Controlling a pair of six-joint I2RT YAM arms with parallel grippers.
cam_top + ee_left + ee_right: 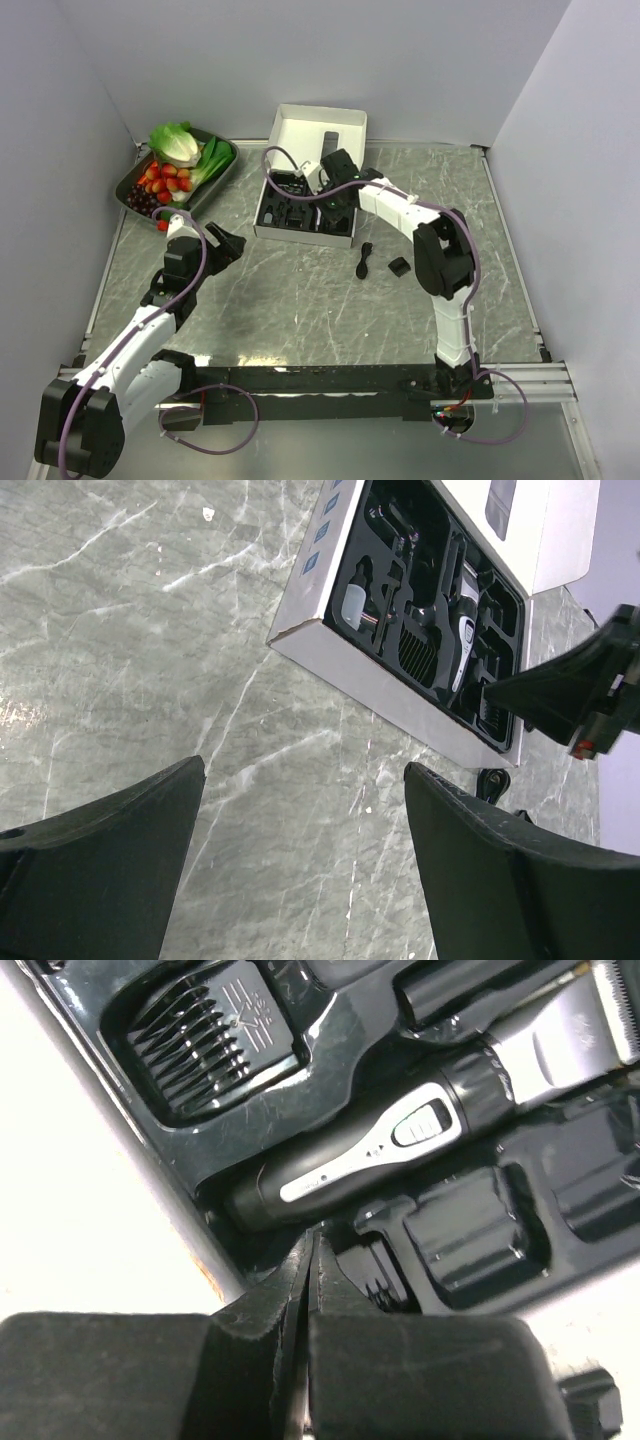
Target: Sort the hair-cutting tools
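The black-and-silver hair clipper (380,1155) lies in the black insert of an open white box (262,225), with comb guards (205,1045) and other black attachments (465,1230) in slots around it. My right gripper (315,1245) is shut with nothing between its fingers, its tips low in the insert just beside the clipper's tail end; it shows over the box in the top view (330,200). A coiled black cord (364,262) and a small black piece (399,266) lie on the table right of the box. My left gripper (300,810) is open and empty above bare table left of the box (225,243).
A metal tray (222,178) of vegetables and fruit stands at the back left. The box's lid (320,125) lies open behind the insert. White walls enclose the marble table (300,310) on three sides.
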